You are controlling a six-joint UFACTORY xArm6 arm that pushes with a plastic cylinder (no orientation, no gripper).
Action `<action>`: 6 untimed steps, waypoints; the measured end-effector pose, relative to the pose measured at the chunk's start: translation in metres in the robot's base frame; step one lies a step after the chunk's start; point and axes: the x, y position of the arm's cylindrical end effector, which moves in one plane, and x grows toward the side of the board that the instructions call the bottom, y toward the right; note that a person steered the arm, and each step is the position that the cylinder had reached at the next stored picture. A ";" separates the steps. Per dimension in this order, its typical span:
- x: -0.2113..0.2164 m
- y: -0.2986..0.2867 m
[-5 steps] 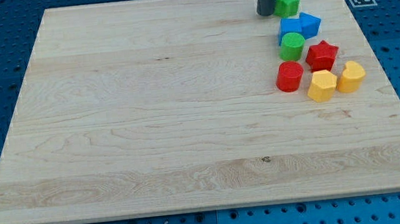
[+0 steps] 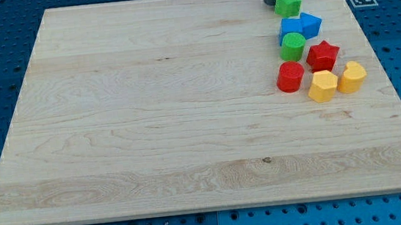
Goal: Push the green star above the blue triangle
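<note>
One rod: my tip (image 2: 274, 3) at the tabletop's (image 2: 149, 117) top edge — no gripper in sight.
Green star (image 2: 288, 3): touching tip's right.
Blue triangle (image 2: 310, 23): just below.

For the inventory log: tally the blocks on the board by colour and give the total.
Green: 2, the star and a round block
Blue: 2
Red: 2
Yellow: 2
Total: 8
</note>
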 end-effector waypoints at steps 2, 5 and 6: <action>0.000 0.011; 0.016 0.028; 0.005 0.021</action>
